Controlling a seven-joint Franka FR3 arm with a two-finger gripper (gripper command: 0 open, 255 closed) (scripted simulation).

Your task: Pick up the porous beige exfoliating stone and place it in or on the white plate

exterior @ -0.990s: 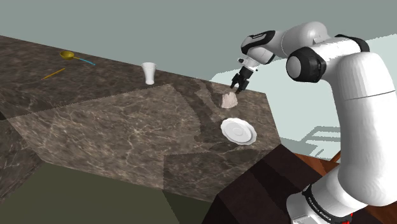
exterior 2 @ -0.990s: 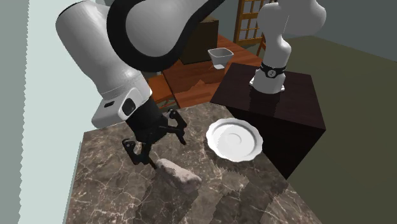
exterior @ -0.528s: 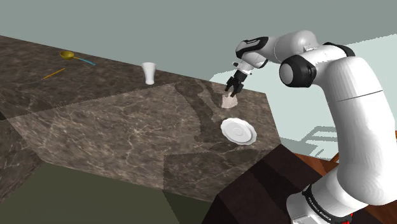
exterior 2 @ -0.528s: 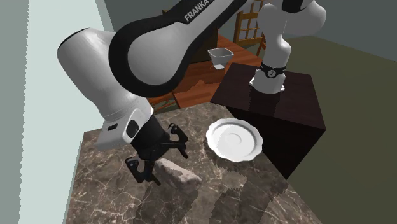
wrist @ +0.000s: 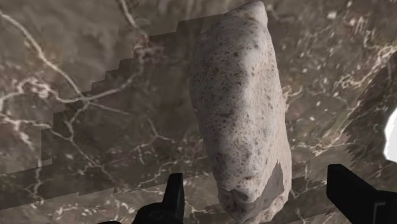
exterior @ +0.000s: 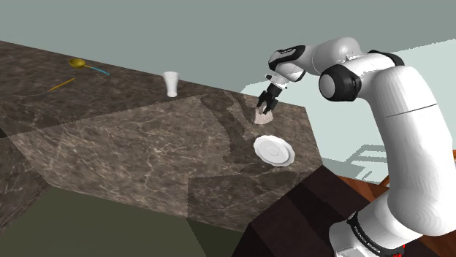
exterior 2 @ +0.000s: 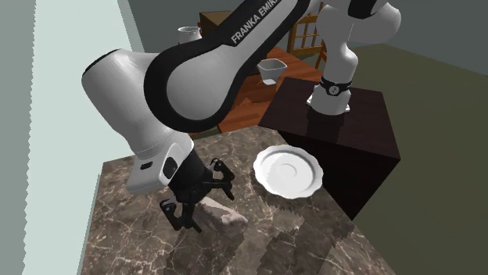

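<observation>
Standing apart, the fingers [wrist: 173,198] have the stone [wrist: 238,108] between them, not touching it. It lies on the table [wrist: 95,95]. Grabbing, lifting, putting it on the plate [exterior 2: 288,169] are left.

The spread fingers of the gripper [wrist: 256,181] straddle the exfoliating stone [wrist: 242,114]. Bare marble shows in the gap on each side, and seemingly neither finger touches the stone. In the shoulder view the white plate [exterior: 274,151] lies at 5 o'clock from the stone, with open countertop [exterior: 146,146] between them. 1 white cup [exterior: 171,83] stands well apart at 10 o'clock.
</observation>
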